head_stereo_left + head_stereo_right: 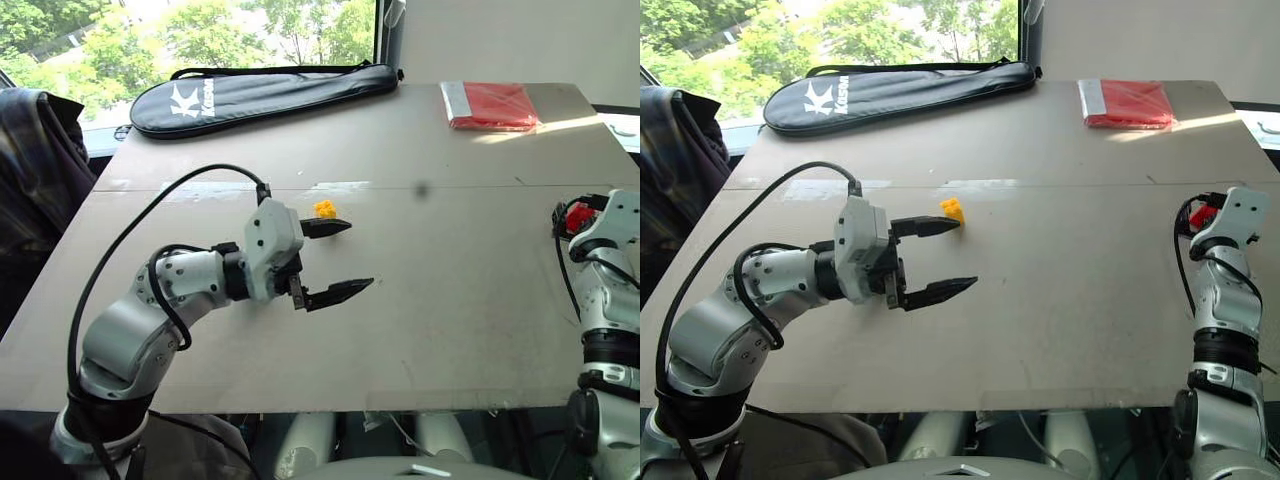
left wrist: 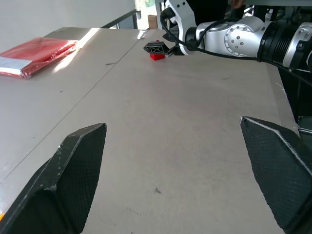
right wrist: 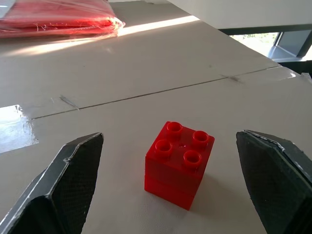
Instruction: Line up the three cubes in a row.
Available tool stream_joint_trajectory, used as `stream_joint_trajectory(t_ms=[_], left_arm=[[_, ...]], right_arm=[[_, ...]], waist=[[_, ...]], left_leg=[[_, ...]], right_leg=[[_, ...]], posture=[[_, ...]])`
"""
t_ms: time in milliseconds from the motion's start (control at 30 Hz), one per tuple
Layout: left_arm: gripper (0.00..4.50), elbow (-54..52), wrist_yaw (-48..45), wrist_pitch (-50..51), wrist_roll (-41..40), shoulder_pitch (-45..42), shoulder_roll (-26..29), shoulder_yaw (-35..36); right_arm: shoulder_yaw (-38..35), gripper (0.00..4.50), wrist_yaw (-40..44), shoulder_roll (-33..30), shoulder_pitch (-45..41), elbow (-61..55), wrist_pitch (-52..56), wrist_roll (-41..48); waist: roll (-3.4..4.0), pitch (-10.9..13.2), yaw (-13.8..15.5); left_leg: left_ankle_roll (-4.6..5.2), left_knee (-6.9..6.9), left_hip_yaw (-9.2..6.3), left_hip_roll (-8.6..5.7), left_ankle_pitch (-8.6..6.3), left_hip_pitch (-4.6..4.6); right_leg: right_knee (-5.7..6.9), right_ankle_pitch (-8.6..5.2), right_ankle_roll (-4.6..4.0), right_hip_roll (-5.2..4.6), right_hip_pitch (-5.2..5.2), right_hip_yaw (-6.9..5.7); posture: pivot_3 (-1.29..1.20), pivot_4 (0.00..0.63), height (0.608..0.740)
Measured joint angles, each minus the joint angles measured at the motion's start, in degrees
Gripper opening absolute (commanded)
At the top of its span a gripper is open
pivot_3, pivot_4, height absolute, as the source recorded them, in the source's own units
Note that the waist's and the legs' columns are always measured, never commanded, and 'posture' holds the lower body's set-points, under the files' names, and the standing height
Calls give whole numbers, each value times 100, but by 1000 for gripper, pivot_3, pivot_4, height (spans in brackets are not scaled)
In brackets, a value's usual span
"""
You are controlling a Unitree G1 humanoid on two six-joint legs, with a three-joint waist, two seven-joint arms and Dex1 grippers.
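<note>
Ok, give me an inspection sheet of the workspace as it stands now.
Surface: cardboard tabletop, taped seam across.
Job's things: yellow cube beside left claw's far finger; red cube upright; green cube nothing seen.
Clutter: flat red packet, black racket bag at far edge.
Grippers: left claw open, empty; right claw open, red cube between its fingers, untouched.
Cables: black cable looping from left arm.
Surroundings: window, trees outside.

A pale table point(image 1: 450, 300) stands by a window point(image 1: 200, 30) showing sunlit trees; a white wall point(image 1: 520, 40) rises behind, sun streaking its far corner.
</note>
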Motion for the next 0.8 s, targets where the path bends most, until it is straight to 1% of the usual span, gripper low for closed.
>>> stream_joint_trajectory(t_ms=[200,267,333,367,400,467,667,733,800], left_arm=[[4470,-10,62,125,-58,-77,-2,-22],[4500,-15,108,151,-74,-77,-3,-22],[4500,-17,163,170,-87,-77,-7,-22],[4500,-17,183,172,-86,-77,-13,-22],[4500,-17,247,168,-78,-75,-44,-22],[4500,-17,329,149,-35,-48,-85,-28],[4500,-17,396,84,83,50,-88,-61],[4500,-23,395,70,108,94,-88,-66],[4500,-28,378,57,111,209,-85,-66]], right_arm=[[-20,4500,-358,33,-518,1129,-475,-95],[-31,3950,-401,31,-610,1338,-624,-93],[-35,3168,-396,30,-657,1546,-791,-93],[-32,2667,-383,30,-672,1619,-841,-93],[-29,2257,-336,28,-702,1741,-906,-92],[-7,1255,-231,26,-713,1835,-1011,-93],[28,1254,127,11,-698,1883,-1101,-95],[148,1254,429,-73,-568,1800,-1162,-129],[282,1254,931,-136,-385,1612,-1223,-112]], waist=[[0,0,-117],[0,0,-133],[0,0,-138],[0,0,-139],[0,0,-139],[0,0,-139],[0,0,-139],[0,0,-134],[0,0,-136]], left_leg=[[1,0,15,0,0,2],[1,0,17,2,0,4],[2,0,21,6,0,7],[2,0,24,6,0,7],[2,0,27,7,0,9],[3,0,31,8,0,10],[4,1,34,8,-1,11],[4,0,33,9,-1,11],[4,0,34,10,-1,11]], right_leg=[[-1,2,4,0,-1,15],[0,2,4,2,-1,17],[1,3,4,6,-1,21],[1,3,4,7,-1,23],[2,3,4,7,-1,26],[3,3,4,7,-1,30],[2,4,5,8,-1,33],[2,3,5,8,-1,32],[2,4,5,8,-1,33]], posture=[[0,150,694],[0,150,694],[0,150,694],[0,150,694],[0,150,694],[0,150,694],[0,150,694],[0,150,694],[0,150,694]])
